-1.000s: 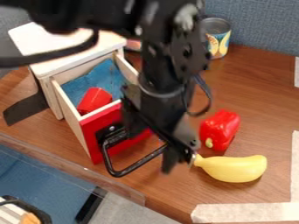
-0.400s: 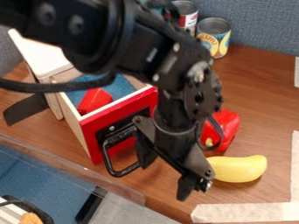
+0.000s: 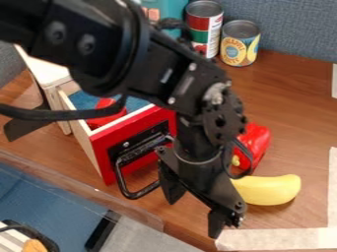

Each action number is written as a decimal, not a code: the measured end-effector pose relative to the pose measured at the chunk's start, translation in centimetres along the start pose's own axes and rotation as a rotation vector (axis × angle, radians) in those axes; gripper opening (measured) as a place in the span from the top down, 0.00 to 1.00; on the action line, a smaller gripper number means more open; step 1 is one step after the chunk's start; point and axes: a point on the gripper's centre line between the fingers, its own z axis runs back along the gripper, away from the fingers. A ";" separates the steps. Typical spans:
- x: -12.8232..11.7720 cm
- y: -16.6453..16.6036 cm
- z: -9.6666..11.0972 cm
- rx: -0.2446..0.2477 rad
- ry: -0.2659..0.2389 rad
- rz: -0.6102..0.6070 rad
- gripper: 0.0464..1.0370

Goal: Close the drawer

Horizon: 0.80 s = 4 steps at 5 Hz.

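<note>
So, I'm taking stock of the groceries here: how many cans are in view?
2. The red-and-green can stands at the back of the table; the blue-and-yellow can stands just right of it in the picture. The arm may hide others.

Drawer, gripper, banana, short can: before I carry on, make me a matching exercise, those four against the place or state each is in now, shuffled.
Things:
1. Drawer
2. Gripper
3. Banana
4. Short can

Places and states:
A. beside a taller can
B. pulled out, a red item inside
C. yellow, near a red pepper
D. fingers apart, in front of the red drawer front

Pairs: 1-B, 2-D, 3-C, 4-A
</note>
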 end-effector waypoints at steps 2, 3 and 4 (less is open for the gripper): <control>-0.6 2.1 -2.0 -0.002 0.037 0.033 0.04; -0.7 3.4 -2.7 0.015 0.057 0.061 0.04; -0.7 4.5 -3.1 0.028 0.058 0.084 0.04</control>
